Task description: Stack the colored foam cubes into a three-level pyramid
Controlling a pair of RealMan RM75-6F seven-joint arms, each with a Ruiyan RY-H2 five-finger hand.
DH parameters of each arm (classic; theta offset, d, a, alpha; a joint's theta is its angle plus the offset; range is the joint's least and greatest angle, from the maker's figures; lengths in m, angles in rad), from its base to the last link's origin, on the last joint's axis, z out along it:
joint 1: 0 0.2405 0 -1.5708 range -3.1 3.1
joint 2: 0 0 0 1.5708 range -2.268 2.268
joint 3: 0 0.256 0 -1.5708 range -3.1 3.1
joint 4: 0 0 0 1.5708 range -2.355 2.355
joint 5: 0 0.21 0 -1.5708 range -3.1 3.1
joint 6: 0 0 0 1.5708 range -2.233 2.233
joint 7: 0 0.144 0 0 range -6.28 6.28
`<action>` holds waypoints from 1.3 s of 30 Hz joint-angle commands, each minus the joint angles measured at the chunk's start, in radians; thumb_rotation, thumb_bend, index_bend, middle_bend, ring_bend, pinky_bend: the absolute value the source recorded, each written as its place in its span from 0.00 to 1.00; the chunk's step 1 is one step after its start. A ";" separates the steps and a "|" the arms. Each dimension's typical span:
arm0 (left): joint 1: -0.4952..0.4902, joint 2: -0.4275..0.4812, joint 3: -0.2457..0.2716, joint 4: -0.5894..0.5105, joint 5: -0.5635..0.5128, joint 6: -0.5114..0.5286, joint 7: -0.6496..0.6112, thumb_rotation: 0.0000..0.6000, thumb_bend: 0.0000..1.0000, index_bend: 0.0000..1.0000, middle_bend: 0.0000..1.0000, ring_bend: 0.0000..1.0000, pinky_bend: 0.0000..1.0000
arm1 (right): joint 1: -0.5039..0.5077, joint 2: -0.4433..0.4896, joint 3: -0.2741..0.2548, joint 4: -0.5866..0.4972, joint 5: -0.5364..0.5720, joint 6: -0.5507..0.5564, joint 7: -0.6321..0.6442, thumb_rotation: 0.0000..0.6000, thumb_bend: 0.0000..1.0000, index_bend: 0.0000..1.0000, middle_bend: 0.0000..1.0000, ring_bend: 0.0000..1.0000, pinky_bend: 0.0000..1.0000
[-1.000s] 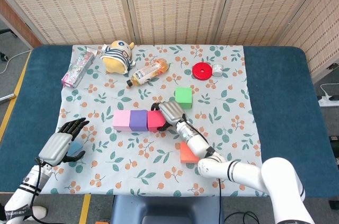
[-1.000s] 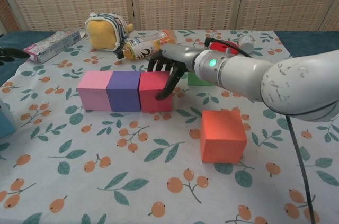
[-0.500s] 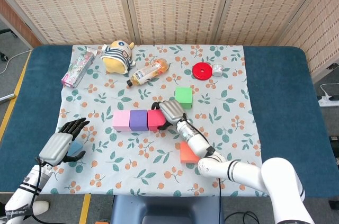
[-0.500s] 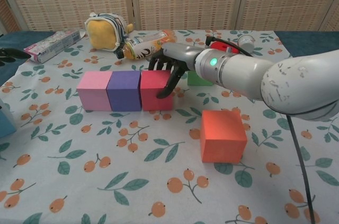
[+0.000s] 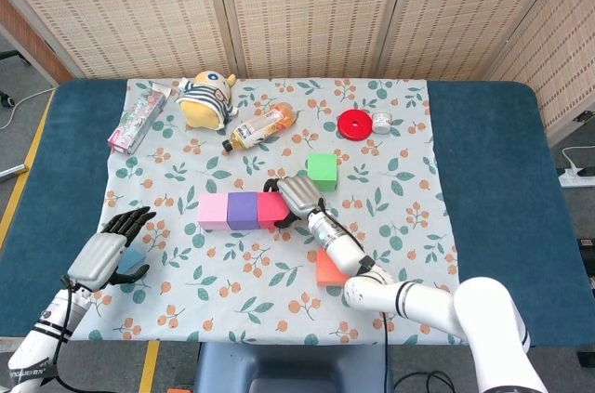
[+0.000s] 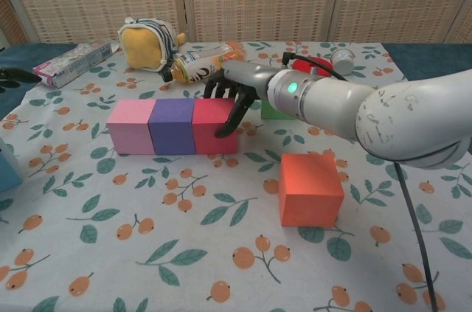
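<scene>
**Chest view: right hand on the red cube at the row's end**

Your right hand (image 6: 234, 89) is draped over the red cube (image 6: 214, 126), dark fingers (image 6: 226, 125) curled down its right and back faces. You are touching the cube; whether you actually grip it cannot be told from either view, as it sits flat on the cloth (image 6: 184, 216).

Row, left to right: pink cube (image 6: 132, 126), purple cube (image 6: 172, 126), red cube. All three touch side by side in one line, single level.

Orange cube (image 6: 310, 188) lies alone, nearer the robot and to the right of the row, well apart from it. Green cube (image 5: 322, 170) sits just behind your right hand; in chest view the arm hides most of it.

Your left hand (image 5: 104, 250) hovers near the cloth's left edge, fingers spread apart and holding nothing. Blue cube (image 5: 132, 258) lies just under and beside it; contact cannot be judged.

Far side of the cloth: plush toy (image 5: 206, 98), bottle (image 5: 259, 126) lying on its side, flat packet (image 5: 138, 117), red disc (image 5: 354, 123), and a small white cap-like item (image 5: 381, 122) just beside the disc.
</scene>
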 commanded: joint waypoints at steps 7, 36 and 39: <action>0.001 -0.001 0.001 0.003 0.002 0.000 -0.004 1.00 0.32 0.00 0.00 0.00 0.08 | -0.004 0.004 -0.007 -0.006 -0.008 0.000 -0.003 1.00 0.11 0.06 0.31 0.25 0.27; 0.008 0.008 -0.002 -0.018 0.002 0.018 0.023 1.00 0.33 0.00 0.00 0.00 0.08 | -0.065 0.235 -0.038 -0.251 0.013 0.042 -0.065 1.00 0.11 0.00 0.08 0.00 0.04; 0.008 0.009 -0.004 -0.020 -0.006 0.016 0.026 1.00 0.32 0.00 0.00 0.00 0.08 | -0.045 0.205 -0.041 -0.191 0.020 0.026 -0.070 1.00 0.10 0.00 0.07 0.00 0.02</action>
